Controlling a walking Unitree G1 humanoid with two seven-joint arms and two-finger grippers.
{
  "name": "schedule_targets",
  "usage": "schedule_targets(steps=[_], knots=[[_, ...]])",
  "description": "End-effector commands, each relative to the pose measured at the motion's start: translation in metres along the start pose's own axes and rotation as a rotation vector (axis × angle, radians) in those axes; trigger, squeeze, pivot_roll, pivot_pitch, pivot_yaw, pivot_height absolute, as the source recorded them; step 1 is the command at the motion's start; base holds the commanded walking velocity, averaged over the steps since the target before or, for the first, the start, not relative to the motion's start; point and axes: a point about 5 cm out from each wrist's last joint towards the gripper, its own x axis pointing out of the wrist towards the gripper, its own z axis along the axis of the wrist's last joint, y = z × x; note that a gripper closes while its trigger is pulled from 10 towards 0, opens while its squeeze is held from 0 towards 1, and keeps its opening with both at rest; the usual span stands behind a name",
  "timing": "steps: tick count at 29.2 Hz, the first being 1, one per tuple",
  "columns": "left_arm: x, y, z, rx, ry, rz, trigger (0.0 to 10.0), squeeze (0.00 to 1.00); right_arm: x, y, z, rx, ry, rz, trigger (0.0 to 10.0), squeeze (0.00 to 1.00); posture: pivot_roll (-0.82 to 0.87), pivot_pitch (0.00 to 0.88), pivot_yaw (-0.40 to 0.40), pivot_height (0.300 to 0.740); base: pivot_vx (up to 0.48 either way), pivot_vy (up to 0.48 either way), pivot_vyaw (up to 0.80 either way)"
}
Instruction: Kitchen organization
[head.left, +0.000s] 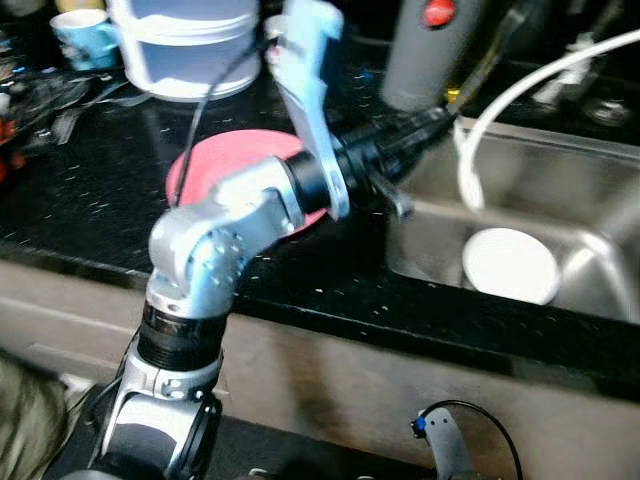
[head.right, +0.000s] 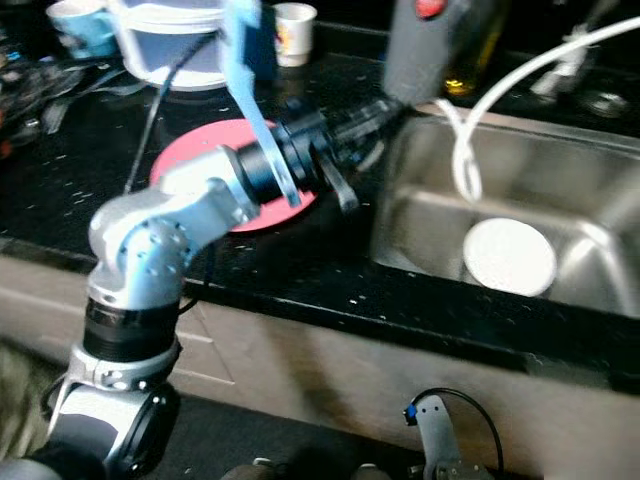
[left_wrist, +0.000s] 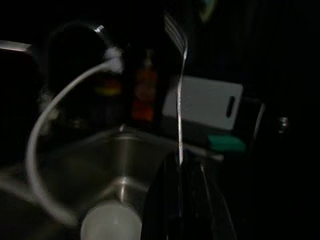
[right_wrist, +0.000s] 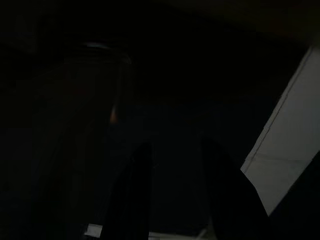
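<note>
My left arm reaches over the black counter to the far left corner of the steel sink (head.left: 600, 170). Its gripper (head.left: 435, 122) is shut on the handle of a metal fork (left_wrist: 181, 100), whose tines point away past the fingertips in the left wrist view. Down in the basin lies a round white dish (head.left: 510, 265). Behind my forearm a pink plate (head.left: 215, 160) rests flat on the counter. In the dark right wrist view, my right gripper (right_wrist: 180, 195) hangs low with its two fingers apart and nothing between them.
A white hose (head.left: 500, 100) curves into the sink beside a grey canister (head.left: 430, 50) with a red button. A big white tub (head.left: 185, 45), a blue cup (head.left: 85, 35) and loose utensils (head.left: 60, 100) stand at the back left. A white cutting board (left_wrist: 205, 102) leans behind the sink.
</note>
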Motion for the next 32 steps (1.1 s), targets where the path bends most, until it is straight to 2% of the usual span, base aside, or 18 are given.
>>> schedule_targets(steps=[1, 7, 9, 10, 12, 15, 16, 18, 19, 20, 22, 23, 25, 27, 28, 29, 30, 32], knots=[[-0.001, 0.006, -0.012, 0.039, 0.042, -0.008, 10.0, 0.00, 0.000, -0.002, -0.010, -0.001, 0.036, -0.008, 10.0, 0.00, 0.05, 0.178, -0.043, 0.740, 0.000, 0.000, -0.79], [-0.003, -0.004, -0.022, 0.145, 0.124, -0.030, 10.0, 0.00, 0.000, -0.002, -0.010, -0.003, 0.035, -0.009, 10.0, 0.00, 0.05, 0.177, -0.043, 0.740, 0.000, 0.000, -0.79], [-0.002, -0.008, -0.031, 0.256, 0.220, -0.035, 10.0, 0.00, 0.000, -0.002, -0.010, -0.006, 0.037, -0.009, 10.0, 0.00, 0.05, 0.173, -0.042, 0.740, 0.000, 0.000, -0.80], [-0.002, -0.008, -0.031, 0.256, 0.220, -0.035, 10.0, 0.00, 0.000, -0.002, -0.010, -0.006, 0.037, -0.009, 10.0, 0.00, 0.05, 0.173, -0.042, 0.740, 0.000, 0.000, -0.80], [-0.002, -0.009, -0.035, 0.309, 0.253, -0.046, 10.0, 0.00, 0.000, -0.002, -0.010, -0.007, 0.037, -0.009, 10.0, 0.00, 0.05, 0.173, -0.042, 0.740, 0.000, 0.000, -0.80], [0.007, -0.011, -0.040, 0.515, 0.318, -0.050, 10.0, 0.00, 0.000, -0.002, -0.010, -0.012, 0.039, -0.009, 10.0, 0.00, 0.05, 0.166, -0.042, 0.740, 0.000, 0.000, -0.80], [0.007, -0.011, -0.040, 0.515, 0.318, -0.050, 10.0, 0.00, 0.000, -0.002, -0.010, -0.012, 0.039, -0.009, 10.0, 0.00, 0.05, 0.166, -0.042, 0.740, 0.000, 0.000, -0.80], [0.015, -0.004, -0.044, 0.690, 0.396, 0.005, 10.0, 0.00, 0.000, -0.001, -0.011, -0.007, 0.033, -0.011, 10.0, 0.00, 0.05, 0.158, -0.038, 0.740, 0.000, 0.000, -0.33], [0.015, -0.004, -0.044, 0.690, 0.396, 0.005, 10.0, 0.00, 0.000, -0.001, -0.011, -0.007, 0.033, -0.011, 10.0, 0.00, 0.05, 0.158, -0.038, 0.740, 0.000, 0.000, 0.00], [0.019, 0.002, -0.044, 0.756, 0.418, 0.049, 10.0, 0.00, 0.000, -0.001, -0.011, -0.007, 0.031, -0.012, 10.0, 0.00, 0.05, 0.158, -0.038, 0.740, 0.000, 0.000, 0.00], [0.025, 0.014, -0.040, 0.823, 0.424, 0.152, 10.0, 0.00, 0.000, -0.001, -0.011, -0.009, 0.030, -0.011, 10.0, 0.00, 0.05, 0.157, -0.035, 0.740, 0.000, 0.000, 0.00], [0.025, 0.014, -0.040, 0.823, 0.424, 0.152, 10.0, 0.00, 0.000, -0.001, -0.011, -0.009, 0.030, -0.011, 10.0, 0.00, 0.05, 0.157, -0.035, 0.740, 0.000, 0.000, 0.00], [0.028, 0.022, -0.041, 0.919, 0.447, 0.205, 10.0, 0.00, 0.000, 0.000, -0.011, -0.010, 0.030, -0.009, 10.0, 0.00, 0.05, 0.160, -0.033, 0.740, 0.000, 0.000, 0.00], [0.032, 0.029, -0.039, 1.060, 0.459, 0.266, 10.0, 0.00, 0.001, 0.000, -0.011, -0.006, 0.029, -0.008, 10.0, 0.00, 0.05, 0.162, -0.032, 0.740, 0.000, 0.000, 0.00], [0.032, 0.029, -0.039, 1.060, 0.459, 0.266, 10.0, 0.00, 0.001, 0.000, -0.011, -0.006, 0.029, -0.008, 10.0, 0.00, 0.05, 0.162, -0.032, 0.740, 0.000, 0.000, 0.00], [0.035, 0.031, -0.038, 1.116, 0.446, 0.287, 10.0, 0.67, 0.001, 0.000, -0.011, -0.004, 0.028, -0.008, 10.0, 0.00, 0.04, 0.165, -0.030, 0.740, 0.000, 0.000, 0.00], [0.036, 0.030, -0.037, 1.092, 0.420, 0.287, 10.0, 1.00, 0.001, 0.000, -0.011, -0.004, 0.028, -0.008, 10.0, 0.00, 0.04, 0.165, -0.030, 0.740, 0.000, 0.000, 0.00], [0.038, 0.027, -0.036, 1.069, 0.391, 0.276, 10.0, 1.00, 0.001, 0.001, -0.010, -0.003, 0.028, -0.008, 10.0, 0.00, 0.04, 0.169, -0.030, 0.740, 0.000, 0.000, 0.00]])
